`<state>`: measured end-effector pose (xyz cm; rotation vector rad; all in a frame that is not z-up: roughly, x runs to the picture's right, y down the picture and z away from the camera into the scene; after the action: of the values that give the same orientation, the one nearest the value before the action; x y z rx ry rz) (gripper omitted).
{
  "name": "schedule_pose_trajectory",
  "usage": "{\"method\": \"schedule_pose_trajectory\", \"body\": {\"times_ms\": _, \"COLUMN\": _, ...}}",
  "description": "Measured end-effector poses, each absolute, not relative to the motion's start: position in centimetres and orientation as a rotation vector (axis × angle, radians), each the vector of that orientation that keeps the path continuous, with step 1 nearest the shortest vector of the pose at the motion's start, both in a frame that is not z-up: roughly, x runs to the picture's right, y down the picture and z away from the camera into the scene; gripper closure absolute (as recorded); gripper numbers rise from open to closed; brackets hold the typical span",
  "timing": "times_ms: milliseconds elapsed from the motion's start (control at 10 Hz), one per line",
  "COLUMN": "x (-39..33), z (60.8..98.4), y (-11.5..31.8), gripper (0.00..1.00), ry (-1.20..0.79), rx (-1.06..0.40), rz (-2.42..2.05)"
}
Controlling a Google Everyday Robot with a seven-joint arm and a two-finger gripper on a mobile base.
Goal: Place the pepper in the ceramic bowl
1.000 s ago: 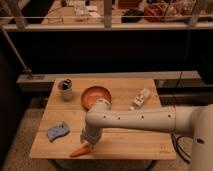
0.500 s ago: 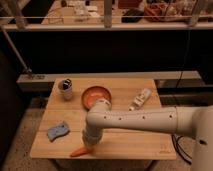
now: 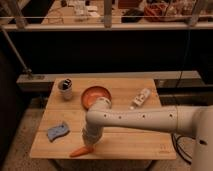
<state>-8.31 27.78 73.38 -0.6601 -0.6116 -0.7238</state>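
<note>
We note a wooden table (image 3: 125, 142) with the white arm (image 3: 145, 119) reaching in from the right and bending down toward the near-left part of the top. The gripper (image 3: 88, 145) sits at the end of the arm, low over the table's near edge, directly at the thick end of the pepper (image 3: 80, 151).

The pepper lies flat on the wood close to the near edge, its tapered end pointing left and slightly toward us. It appears to touch the gripper, though the wrist hides the contact, so we cannot tell whether the pincer is wide, narrow or closed on it.

The ceramic bowl (image 3: 91, 95) stands upright farther back, left of the table's centre, partly covered by the arm's elbow on its near-right side. It is well apart from the pepper, which is outside it.

Other items recorded: a small grey cup (image 3: 65, 88) with dark contents at the far-left corner, just left of the bowl; a blue sponge (image 3: 58, 131) on the left side, near the pepper but not touching it; a pale bottle (image 3: 141, 98) lying on its side on the far right of the table.
</note>
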Motion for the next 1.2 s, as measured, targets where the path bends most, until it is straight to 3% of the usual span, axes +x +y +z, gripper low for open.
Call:
{"method": "schedule_pose_trajectory", "body": {"times_ms": 400, "x": -8.39, "z": 73.14, "y": 27.56, "gripper": 0.39, "ry": -0.613, "rx": -0.654, "rz": -0.749}}
{"method": "schedule_pose_trajectory", "body": {"times_ms": 700, "x": -8.33, "z": 73.29, "y": 27.85, "gripper": 0.31, "ry": -0.615, "rx": -0.657, "rz": -0.756}}
{"method": "schedule_pose_trajectory", "body": {"times_ms": 900, "x": -8.46, "z": 73.8, "y": 28.15, "gripper": 0.32, "ry": -0.622, "rx": -0.655, "rz": -0.765}}
{"method": "schedule_pose_trajectory", "body": {"times_ms": 1200, "x": -8.7, "z": 74.06, "y": 28.38, "gripper": 0.48, "ry": -0.628, "rx": -0.656, "rz": -0.775}}
